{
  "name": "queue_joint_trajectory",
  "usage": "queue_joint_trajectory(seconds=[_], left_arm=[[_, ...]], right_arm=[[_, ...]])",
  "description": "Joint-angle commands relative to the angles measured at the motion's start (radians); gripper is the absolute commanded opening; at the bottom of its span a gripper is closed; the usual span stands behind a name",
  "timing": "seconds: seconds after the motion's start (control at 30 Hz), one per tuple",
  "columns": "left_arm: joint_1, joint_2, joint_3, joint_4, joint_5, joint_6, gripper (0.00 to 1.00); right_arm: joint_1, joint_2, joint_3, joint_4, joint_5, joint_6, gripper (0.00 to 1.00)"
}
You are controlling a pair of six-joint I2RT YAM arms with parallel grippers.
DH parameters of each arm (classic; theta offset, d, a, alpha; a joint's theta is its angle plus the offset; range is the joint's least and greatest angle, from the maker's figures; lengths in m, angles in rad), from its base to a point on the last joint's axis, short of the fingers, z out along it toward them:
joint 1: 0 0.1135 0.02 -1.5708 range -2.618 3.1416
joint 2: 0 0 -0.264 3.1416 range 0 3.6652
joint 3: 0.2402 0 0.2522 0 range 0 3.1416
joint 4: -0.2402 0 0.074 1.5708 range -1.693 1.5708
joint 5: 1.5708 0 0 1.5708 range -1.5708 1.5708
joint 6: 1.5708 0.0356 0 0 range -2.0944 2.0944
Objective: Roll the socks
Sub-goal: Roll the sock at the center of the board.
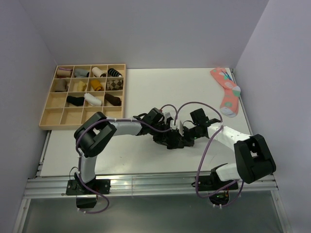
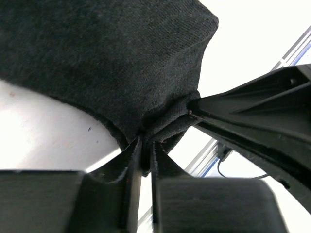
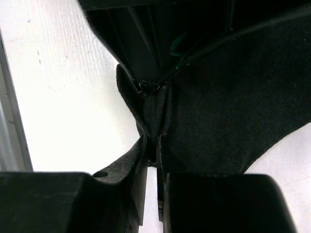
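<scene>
The left hand [image 2: 144,162] is pinching the black sock [image 2: 107,58] at its edge, jaws pressed nearly together. The right hand [image 3: 154,153] is pinching the same bunched fabric just beside it.

The left arm [image 1: 121,127] and right arm [image 1: 228,136] are white tubes joined by bulky black joint housings, each with a black base bolted on the metal rail [image 1: 146,187]. A purple cable [image 1: 208,147] loops along each arm above the rail. The left gripper [image 2: 146,145] and right gripper [image 3: 152,143] have flat, matt black fingers.
</scene>
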Motion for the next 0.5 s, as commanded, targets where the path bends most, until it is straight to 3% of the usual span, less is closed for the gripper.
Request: queue_joint_trajectory(seconds=[0.0,0.17,0.47], left_arm=[[0.006,-0.088,-0.04,0.073,-0.06,-0.016,0.18],[0.006,-0.176,-0.142,0.214,-0.145,-0.022,0.3],[-0.01,-0.283,-0.285,0.421,-0.28,0.013,0.34]], right_arm=[[-0.017,0.013,0.034,-0.068,-0.001,0.026,0.1],[-0.046,0.043,0.063,-0.123,-0.037,0.031,0.09],[-0.097,0.197,0.212,-0.289,-0.077,0.003,0.09]])
